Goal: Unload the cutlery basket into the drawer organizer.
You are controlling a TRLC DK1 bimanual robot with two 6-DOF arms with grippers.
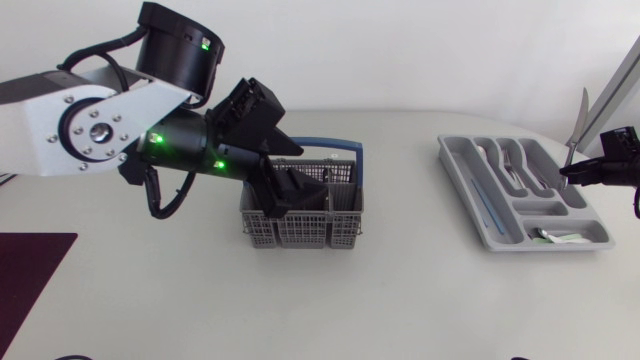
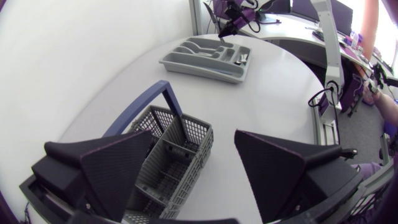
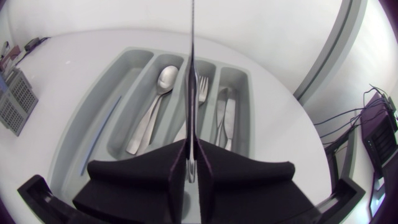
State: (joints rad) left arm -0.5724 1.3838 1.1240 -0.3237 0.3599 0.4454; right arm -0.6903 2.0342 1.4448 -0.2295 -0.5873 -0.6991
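One hand [image 2: 193, 138] over basket [image 2: 166, 119] rim

Basket [image 1: 300, 228]: I see grey plastic, its walls a fine grid of holes.
Basket handle [image 1: 345, 150]: blue.
Tray [image 1: 452, 165]: plain light grey on my screen.
Spoon [image 3: 152, 106] and fork [image 3: 200, 84]: shiny silver.
Knife [image 3: 193, 93]: silver, I see it edge-on.
Thin stick [image 3: 99, 134] in the tray: pale blue.
Left gripper [image 2: 194, 134] and right gripper [image 3: 193, 146]: matte black.
Left arm [image 1: 40, 125]: silver-white with black joints, and I count several green lights.
Table [image 1: 400, 300]: off-white.
Mat [image 1: 25, 270]: dark purple.
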